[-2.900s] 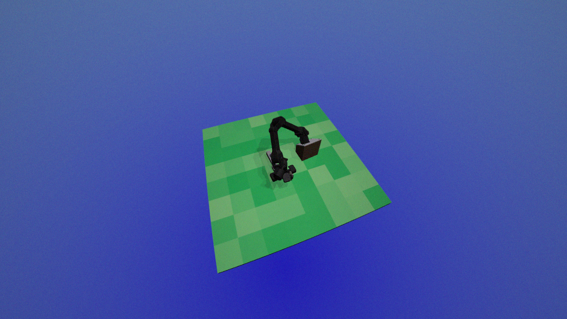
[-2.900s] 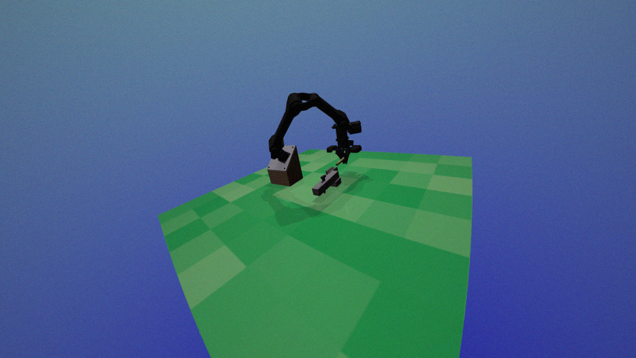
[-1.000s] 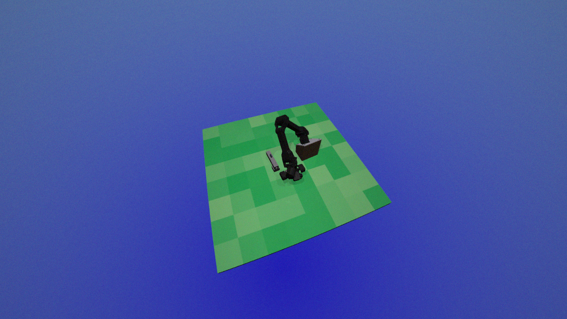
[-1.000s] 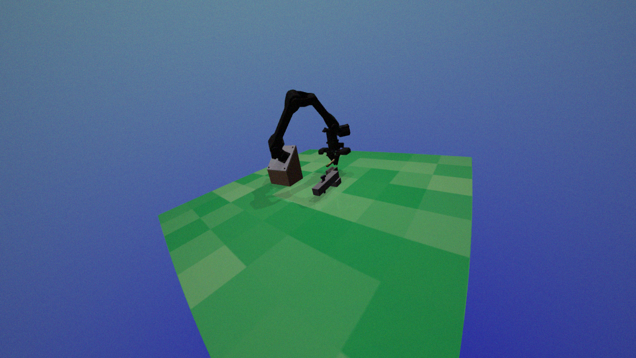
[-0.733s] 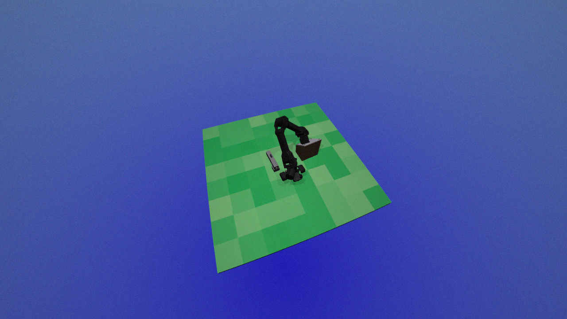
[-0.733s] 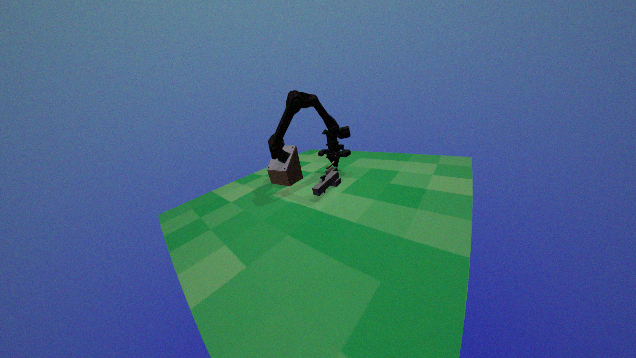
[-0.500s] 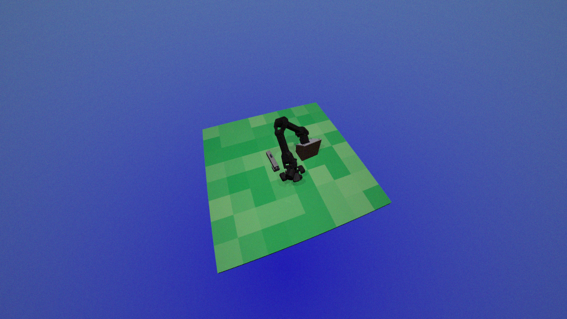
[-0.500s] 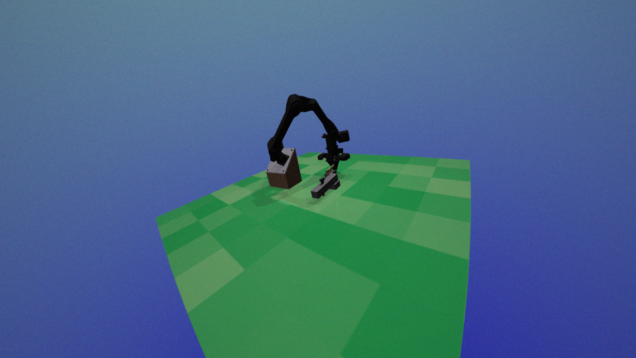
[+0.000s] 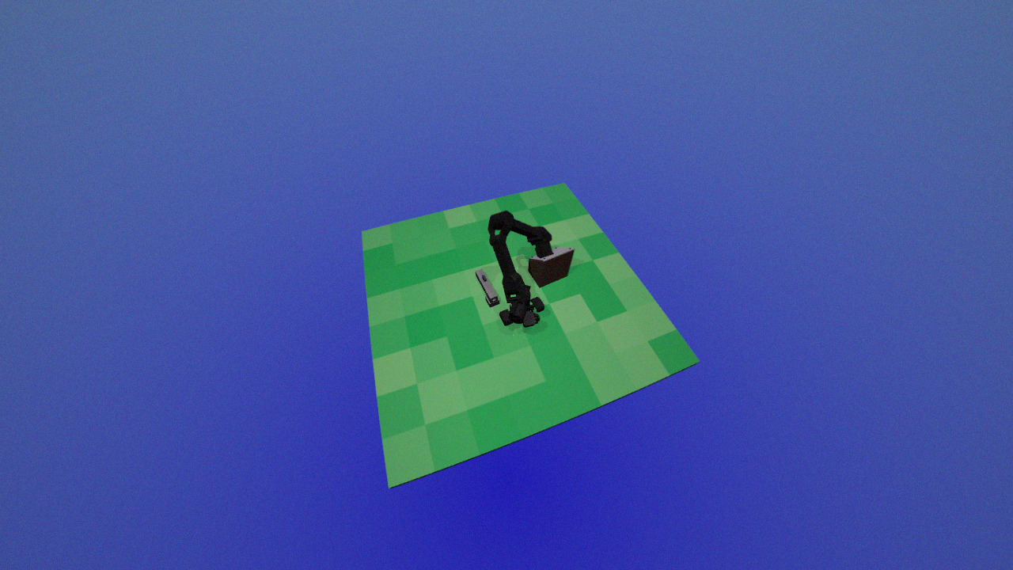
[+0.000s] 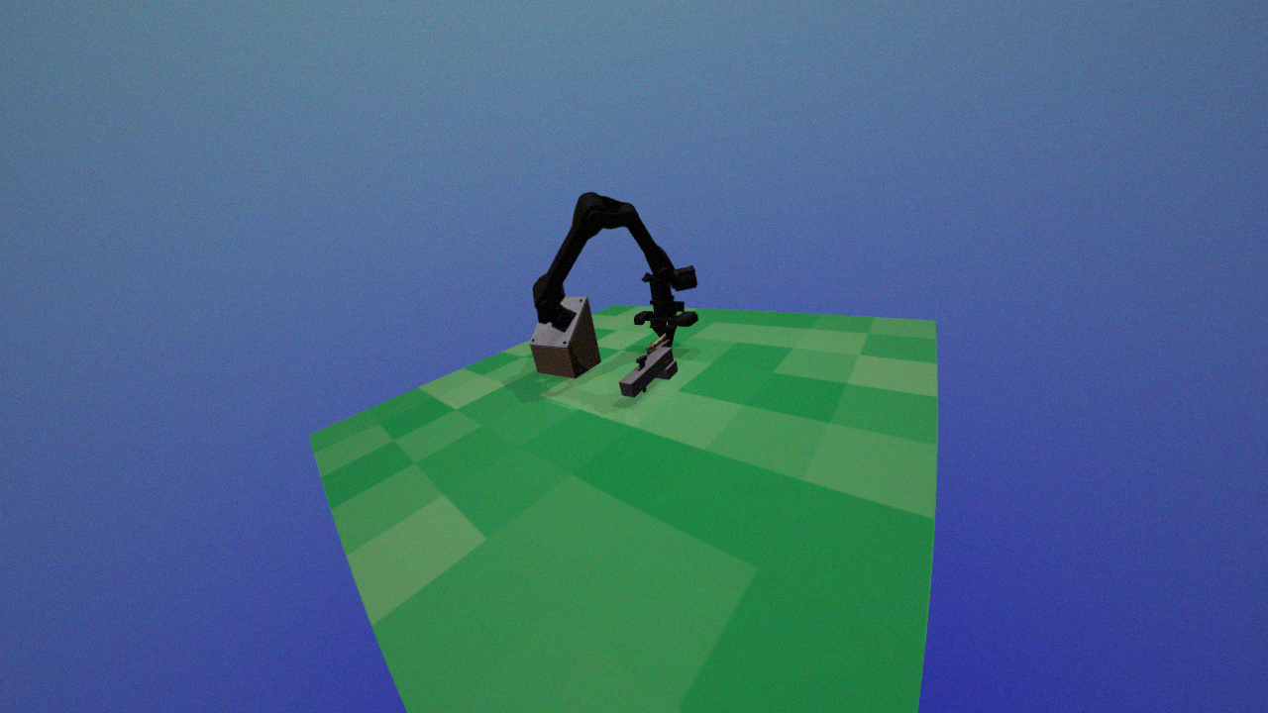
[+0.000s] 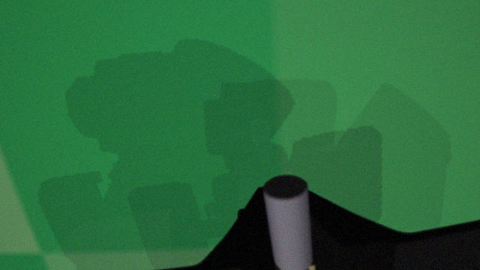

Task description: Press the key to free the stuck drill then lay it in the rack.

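From where I stood there was one black arm (image 10: pixel 567 253), one brown block (image 10: pixel 565 341) with a grey top face at its foot, one grey rack (image 10: pixel 647 372) and one drill (image 11: pixel 289 225), all on a bench (image 10: pixel 620 550) tiled in light and dark green squares. The arm rose from the block, bent at a high elbow and came down with its pincer (image 10: pixel 666 330) just beyond the far end of the rack. The pincer was clamped on the drill, a pale grey cylinder with a dark end face that stuck out past the black pincer body in the wrist view, with a sliver of tan showing at its lower end. In the exterior view a thin tan piece slanted down from the pincer toward the rack; whether it touched the rack I could not tell. The rack was a long, low bar lying flat on the bench, near the block but apart from it. I could not pick out the key in any view. Blocky shadows of the pincer fell on the green surface beneath it. No brand, label or writing could be read anywhere.
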You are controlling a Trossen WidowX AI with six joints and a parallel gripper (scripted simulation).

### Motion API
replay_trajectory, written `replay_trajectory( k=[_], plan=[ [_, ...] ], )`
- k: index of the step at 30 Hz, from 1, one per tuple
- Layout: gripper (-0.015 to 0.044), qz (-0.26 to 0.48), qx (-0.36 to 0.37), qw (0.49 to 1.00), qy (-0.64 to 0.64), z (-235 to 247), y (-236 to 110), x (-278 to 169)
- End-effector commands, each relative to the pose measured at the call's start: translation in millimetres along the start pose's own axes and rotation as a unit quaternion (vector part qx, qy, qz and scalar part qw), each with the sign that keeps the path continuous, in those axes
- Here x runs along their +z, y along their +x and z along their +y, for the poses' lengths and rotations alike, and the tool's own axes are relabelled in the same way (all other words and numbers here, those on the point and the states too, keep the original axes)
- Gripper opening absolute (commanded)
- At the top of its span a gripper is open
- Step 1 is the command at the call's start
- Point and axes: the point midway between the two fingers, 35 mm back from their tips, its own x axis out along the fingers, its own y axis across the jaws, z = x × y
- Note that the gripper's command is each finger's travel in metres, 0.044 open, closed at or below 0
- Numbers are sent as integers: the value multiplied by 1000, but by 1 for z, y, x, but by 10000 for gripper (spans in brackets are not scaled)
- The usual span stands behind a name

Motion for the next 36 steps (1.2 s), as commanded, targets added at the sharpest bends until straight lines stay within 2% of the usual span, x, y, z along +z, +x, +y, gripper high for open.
replay_trajectory(
  k=[1, 36],
  plan=[
    [0, 4, 1, 1000, -3, 2, 7, -1],
    [0, 4, 1, 1000, -3, 4, 13, -3]
  ],
)
